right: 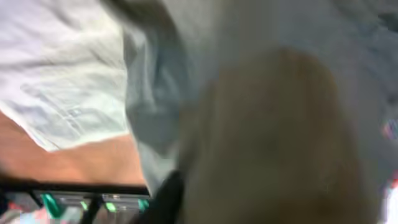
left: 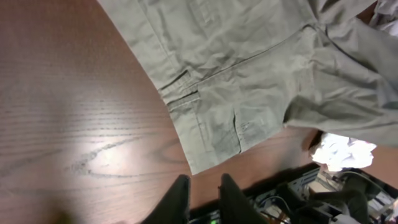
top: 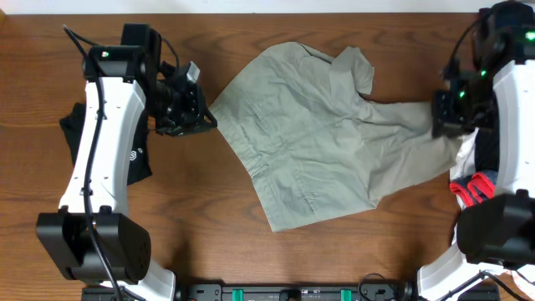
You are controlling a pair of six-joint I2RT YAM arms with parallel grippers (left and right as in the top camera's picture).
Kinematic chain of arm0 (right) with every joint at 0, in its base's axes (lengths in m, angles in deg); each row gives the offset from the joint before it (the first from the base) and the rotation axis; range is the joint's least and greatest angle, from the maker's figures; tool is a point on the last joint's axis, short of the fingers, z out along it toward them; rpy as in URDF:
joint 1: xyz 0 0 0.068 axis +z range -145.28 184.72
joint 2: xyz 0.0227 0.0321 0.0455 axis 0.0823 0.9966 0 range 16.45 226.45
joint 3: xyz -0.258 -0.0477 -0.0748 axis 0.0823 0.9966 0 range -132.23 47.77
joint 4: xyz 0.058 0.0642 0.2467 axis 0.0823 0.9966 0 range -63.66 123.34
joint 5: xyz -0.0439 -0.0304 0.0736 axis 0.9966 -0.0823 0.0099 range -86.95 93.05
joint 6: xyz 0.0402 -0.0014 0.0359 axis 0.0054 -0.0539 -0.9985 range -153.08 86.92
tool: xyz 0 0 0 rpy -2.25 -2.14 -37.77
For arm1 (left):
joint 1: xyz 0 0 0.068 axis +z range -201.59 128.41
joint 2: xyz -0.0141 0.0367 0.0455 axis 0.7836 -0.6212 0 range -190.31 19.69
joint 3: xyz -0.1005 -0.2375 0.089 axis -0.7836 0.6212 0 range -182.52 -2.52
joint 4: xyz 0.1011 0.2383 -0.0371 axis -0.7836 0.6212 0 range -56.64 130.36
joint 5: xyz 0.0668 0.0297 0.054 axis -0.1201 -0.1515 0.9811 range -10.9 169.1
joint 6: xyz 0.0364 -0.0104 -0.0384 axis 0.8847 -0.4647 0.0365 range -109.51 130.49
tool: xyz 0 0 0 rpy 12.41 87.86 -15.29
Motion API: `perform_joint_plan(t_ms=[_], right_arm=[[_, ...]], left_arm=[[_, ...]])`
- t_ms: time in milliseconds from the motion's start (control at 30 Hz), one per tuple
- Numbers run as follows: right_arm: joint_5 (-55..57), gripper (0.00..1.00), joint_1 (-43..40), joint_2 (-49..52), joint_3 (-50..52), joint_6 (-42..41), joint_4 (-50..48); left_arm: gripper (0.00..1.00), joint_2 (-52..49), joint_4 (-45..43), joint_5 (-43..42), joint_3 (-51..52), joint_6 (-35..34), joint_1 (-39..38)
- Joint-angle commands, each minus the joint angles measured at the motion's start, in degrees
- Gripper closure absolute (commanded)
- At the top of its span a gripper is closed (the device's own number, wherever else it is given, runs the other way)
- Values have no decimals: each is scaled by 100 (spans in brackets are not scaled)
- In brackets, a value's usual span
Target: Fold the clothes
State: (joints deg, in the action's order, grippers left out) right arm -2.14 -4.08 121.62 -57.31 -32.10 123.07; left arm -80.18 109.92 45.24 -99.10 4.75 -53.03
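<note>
the shorts (top: 309, 142) lie spread over the middle of the bench (top: 217, 242), waistband toward the left, one leg running off to the right and the other toward the far edge. the left claw (top: 205, 121) sits just beside the shorts' left corner, over bare bench. the right claw (top: 441, 125) is at the far end of the right-running leg. a second garment (top: 134, 163) lies at the left edge, partly under the left arm. more garments (top: 472, 186) lie heaped at the right edge, beside the right arm.

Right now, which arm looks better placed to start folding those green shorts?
Probably right: the right gripper sits on the shorts at a leg end, cloth filling its camera. The left gripper hangs open beside the opposite edge, holding nothing.
</note>
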Motion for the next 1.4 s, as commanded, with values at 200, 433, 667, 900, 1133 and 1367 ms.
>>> perform_joint_plan(t_ms=[200,433,667,900,1133,1367], right_arm=[[240,48,-31,-4,584,83,-238],[175,27,-17,-4,544,61,-2109],[-715,14,149,-4,549,-177,-3718],[-1102,12,531,74,551,-177,-4612],[-1091,9,994,647,551,-179,-5182],[-459,11,1019,1670,551,-308,-5939]], left_arm=[[67,85,-807,157,4,98,-33],[63,46,-1311,494,192,85,-44],[62,-201,-1349,481,372,79,-160],[61,-577,-1665,481,374,79,-522],[61,-1158,-1775,671,374,76,-765],[61,-1862,-1773,667,374,76,-765]])
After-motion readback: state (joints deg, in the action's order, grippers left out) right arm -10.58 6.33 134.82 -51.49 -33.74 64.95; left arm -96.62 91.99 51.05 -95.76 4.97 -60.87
